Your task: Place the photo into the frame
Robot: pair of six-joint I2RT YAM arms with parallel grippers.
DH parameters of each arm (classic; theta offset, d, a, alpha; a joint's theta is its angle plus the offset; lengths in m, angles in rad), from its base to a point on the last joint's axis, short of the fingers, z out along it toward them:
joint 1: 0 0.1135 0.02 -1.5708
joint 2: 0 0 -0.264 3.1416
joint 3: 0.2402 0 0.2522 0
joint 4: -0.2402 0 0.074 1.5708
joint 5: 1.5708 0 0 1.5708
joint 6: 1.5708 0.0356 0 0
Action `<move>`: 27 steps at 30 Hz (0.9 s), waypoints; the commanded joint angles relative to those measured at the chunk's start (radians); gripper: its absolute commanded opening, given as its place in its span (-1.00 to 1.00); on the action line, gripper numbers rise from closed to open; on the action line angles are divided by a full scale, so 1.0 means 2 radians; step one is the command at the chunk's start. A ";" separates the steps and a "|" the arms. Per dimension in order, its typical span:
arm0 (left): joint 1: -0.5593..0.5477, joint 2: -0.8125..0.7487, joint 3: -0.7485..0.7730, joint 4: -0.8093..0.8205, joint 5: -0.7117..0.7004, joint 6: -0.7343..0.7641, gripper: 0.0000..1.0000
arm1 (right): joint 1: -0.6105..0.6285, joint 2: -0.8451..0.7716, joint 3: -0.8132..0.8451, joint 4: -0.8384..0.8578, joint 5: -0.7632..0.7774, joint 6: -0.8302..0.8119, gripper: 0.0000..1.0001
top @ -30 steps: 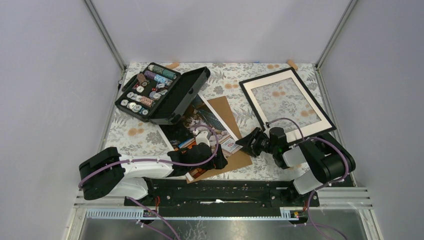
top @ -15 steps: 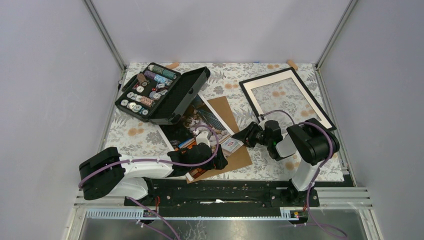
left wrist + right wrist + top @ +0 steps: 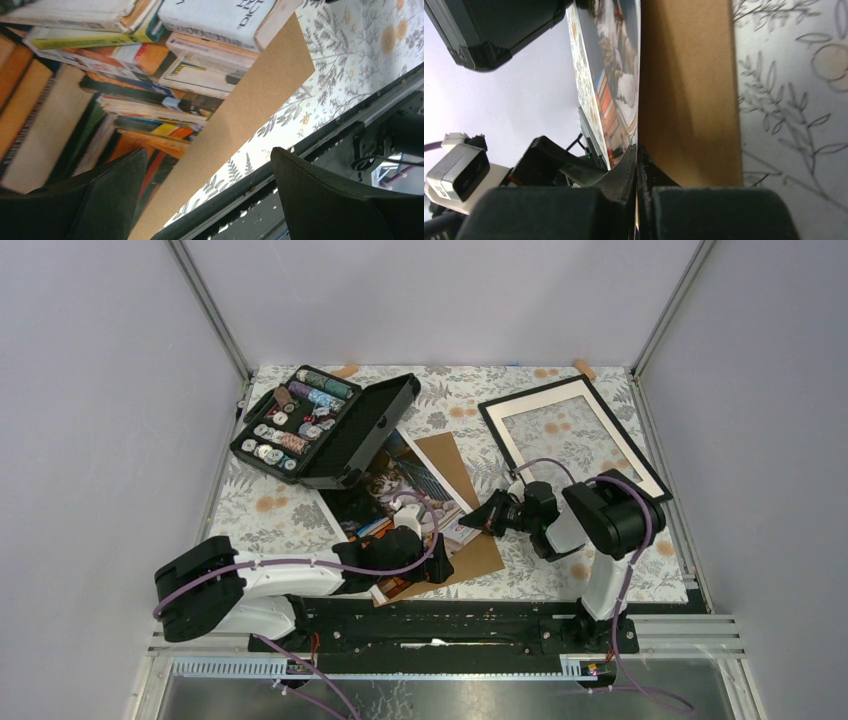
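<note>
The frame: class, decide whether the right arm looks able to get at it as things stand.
Probably yes: the frame lies flat and uncovered close beside the right arm. However, the right gripper is shut on the photo's edge, so it is occupied.

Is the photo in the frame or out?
Out. The photo lies partly over the brown board near the black case, apart from the frame, whose opening shows only tablecloth.
</note>
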State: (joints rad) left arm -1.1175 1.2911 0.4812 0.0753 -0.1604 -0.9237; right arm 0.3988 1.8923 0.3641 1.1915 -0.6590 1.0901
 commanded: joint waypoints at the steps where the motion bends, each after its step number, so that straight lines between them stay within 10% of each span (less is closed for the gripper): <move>1: 0.000 -0.058 0.003 -0.034 0.007 0.048 0.97 | 0.004 -0.097 -0.003 -0.102 -0.005 -0.084 -1.00; 5: 0.000 -0.130 0.048 -0.098 0.002 0.096 0.97 | 0.004 -0.249 0.044 -0.454 0.115 -0.214 -1.00; 13: 0.001 -0.196 0.187 -0.197 -0.024 0.186 0.97 | 0.002 -0.484 0.215 -0.859 0.378 -0.337 -1.00; 18: 0.001 -0.193 0.278 -0.215 -0.030 0.273 0.97 | 0.002 -0.480 0.416 -0.983 0.547 -0.448 -1.00; 27: 0.004 -0.220 0.264 -0.190 -0.053 0.331 0.97 | 0.001 -0.382 0.604 -1.041 0.579 -0.778 -1.00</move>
State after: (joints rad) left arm -1.1172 0.8906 1.0424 -0.3252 -0.2260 -0.3355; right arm 0.3992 1.0447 1.5402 -0.7784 0.3687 -0.1379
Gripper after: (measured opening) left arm 0.987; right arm 0.016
